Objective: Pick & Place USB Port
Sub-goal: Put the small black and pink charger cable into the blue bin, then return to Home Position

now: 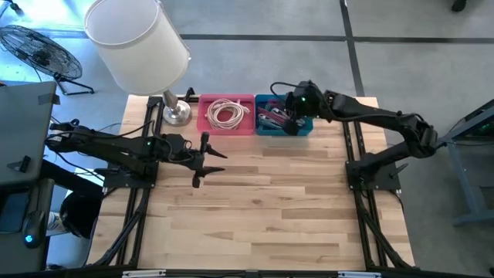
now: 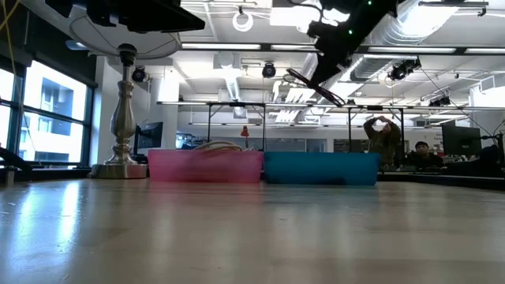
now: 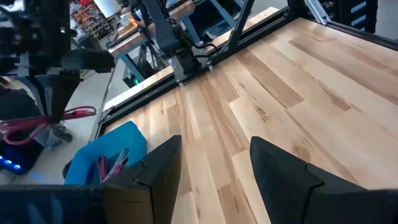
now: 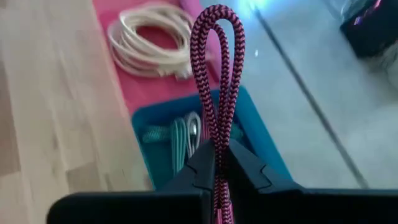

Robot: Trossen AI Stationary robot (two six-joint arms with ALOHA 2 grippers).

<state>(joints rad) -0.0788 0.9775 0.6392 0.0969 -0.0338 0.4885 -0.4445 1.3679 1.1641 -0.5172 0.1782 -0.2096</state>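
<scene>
Cable point(image 4: 217, 81), braided red-black, stands looped upward from the right gripper point(image 4: 217, 163), fingers clamped on it, apparently above the blue bin point(image 1: 307, 127); left gripper point(image 1: 202, 158) gapes, idle.

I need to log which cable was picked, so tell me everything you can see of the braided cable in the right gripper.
The braided cable is woven in red and black, fabric-sheathed by its look. The right gripper is shut on it, pinching a folded loop whose doubled strands stand past the fingertips. It hangs above the blue bin, which holds other cables, beside the pink bin. Its connectors are not visible here.
</scene>
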